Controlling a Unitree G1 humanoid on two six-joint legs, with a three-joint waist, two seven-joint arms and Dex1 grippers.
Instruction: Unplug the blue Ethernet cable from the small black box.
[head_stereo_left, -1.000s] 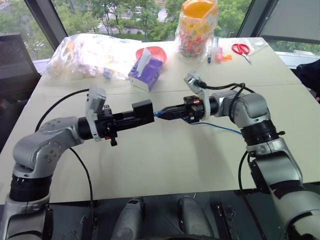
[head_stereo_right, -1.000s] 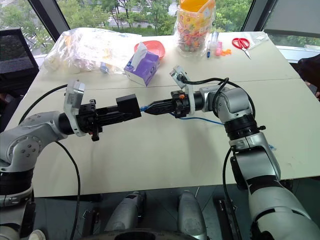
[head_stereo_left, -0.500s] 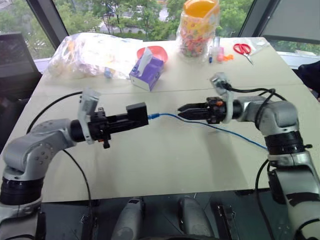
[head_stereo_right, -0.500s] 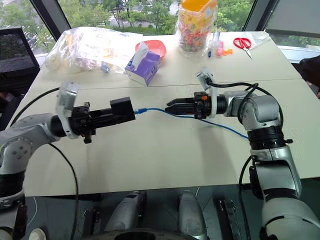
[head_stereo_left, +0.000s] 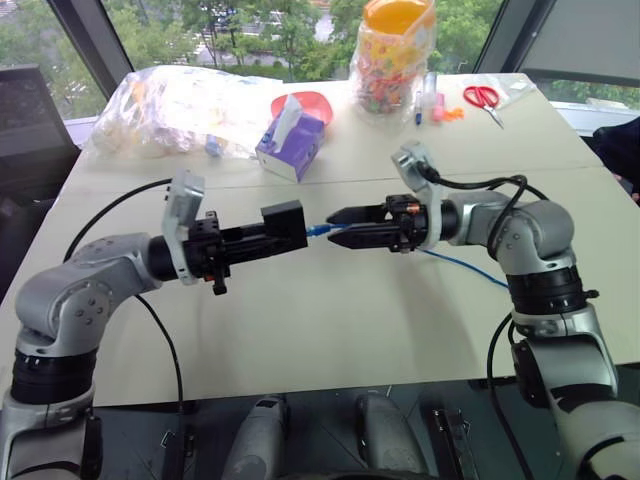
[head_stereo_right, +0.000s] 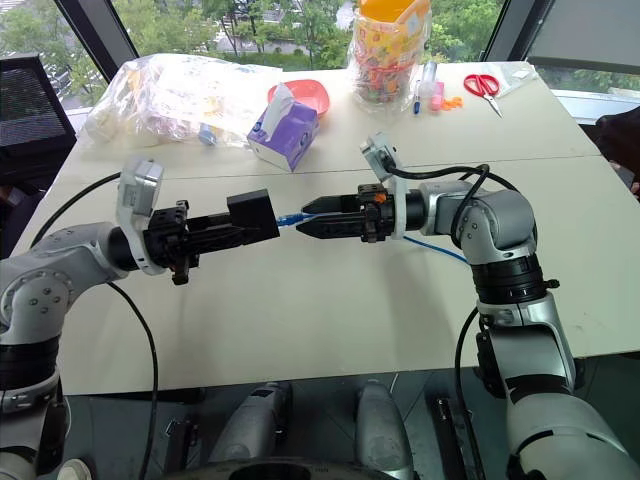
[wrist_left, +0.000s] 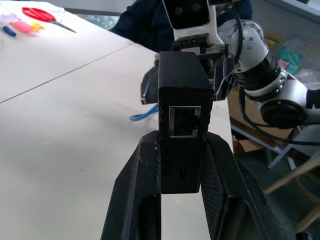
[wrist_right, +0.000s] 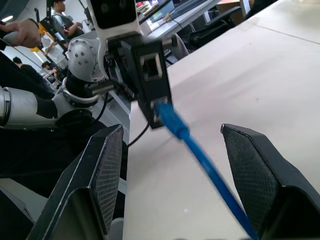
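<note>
While the left gripper (head_stereo_left: 290, 232) is clamping the small black box (head_stereo_left: 284, 222), you are seeing the blue Ethernet cable (head_stereo_left: 320, 230) plugged in. Right wrist view: the right gripper (wrist_right: 172, 165) is gaping around it, empty; close behind the plug and pull straight.

office-like workroom, pale table (head_stereo_left: 330, 330) by big windows (head_stereo_left: 200, 25), scissors (head_stereo_left: 483, 98), tissue box (head_stereo_left: 290, 148)
</note>
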